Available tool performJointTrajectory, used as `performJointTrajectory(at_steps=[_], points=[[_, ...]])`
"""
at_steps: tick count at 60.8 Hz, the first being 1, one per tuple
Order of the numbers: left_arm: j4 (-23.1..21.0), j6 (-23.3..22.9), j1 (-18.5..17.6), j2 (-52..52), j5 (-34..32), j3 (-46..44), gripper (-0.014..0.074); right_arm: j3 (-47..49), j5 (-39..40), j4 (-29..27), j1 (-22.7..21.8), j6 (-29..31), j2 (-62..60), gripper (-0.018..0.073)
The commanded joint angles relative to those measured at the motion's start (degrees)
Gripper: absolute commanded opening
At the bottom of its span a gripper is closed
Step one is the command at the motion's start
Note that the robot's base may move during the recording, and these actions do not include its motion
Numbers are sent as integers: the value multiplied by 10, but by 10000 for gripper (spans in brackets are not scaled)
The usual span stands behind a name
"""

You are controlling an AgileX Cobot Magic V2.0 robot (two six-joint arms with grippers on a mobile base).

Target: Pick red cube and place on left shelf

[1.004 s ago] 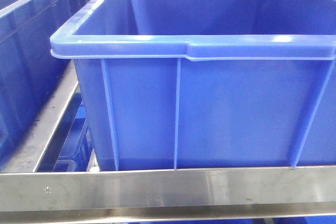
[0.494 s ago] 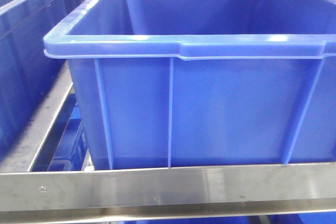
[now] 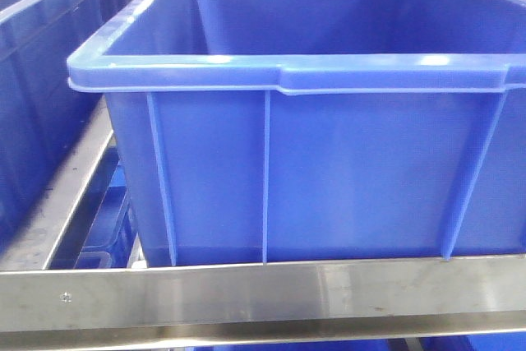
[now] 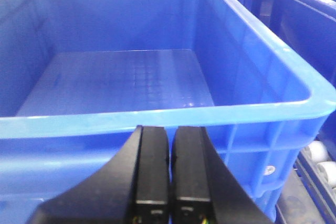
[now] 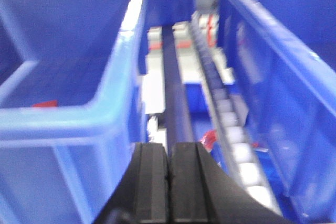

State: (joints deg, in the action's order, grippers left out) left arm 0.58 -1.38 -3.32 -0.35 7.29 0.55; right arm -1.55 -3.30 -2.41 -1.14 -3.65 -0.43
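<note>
Blue crates [image 3: 329,162], two on left shelf [image 3: 246,293]; left hand [image 4: 170,150], right hand [image 5: 169,169], both closed, empty

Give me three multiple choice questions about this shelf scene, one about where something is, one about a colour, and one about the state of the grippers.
1. Where does the steel front rail run in the front view?
A. Below the big crate
B. Above it
C. Inside it

2. What colour is the crate?
A. Green
B. Blue
C. Grey

3. How do the left gripper and right gripper stand?
A. Both wide open
B. Both shut, empty
C. One holding a cup

Answers: 1 A, the rail crosses under the crate's base. 2 B, its walls and rim are blue. 3 B, each wrist view shows the fingers pressed together with nothing between.
</note>
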Motion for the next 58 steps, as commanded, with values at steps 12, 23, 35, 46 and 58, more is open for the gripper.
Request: performJointTrajectory(at_steps=[12,23,35,46,58], points=[[-2,0,-3,-8,-50,13,102,8,47,2,-6,14,-14,50],[-2,0,-3,-8,-50,13,102,8,44,2,-6,14,-14,50],[-2,0,-3,-8,-50,13,102,8,44,2,-6,14,-14,50],[-2,0,-3,-8,-50,13,102,8,44,2,-6,14,-14,50],[-2,0,-3,-8,-50,13,102,8,44,2,-6,14,-14,50]])
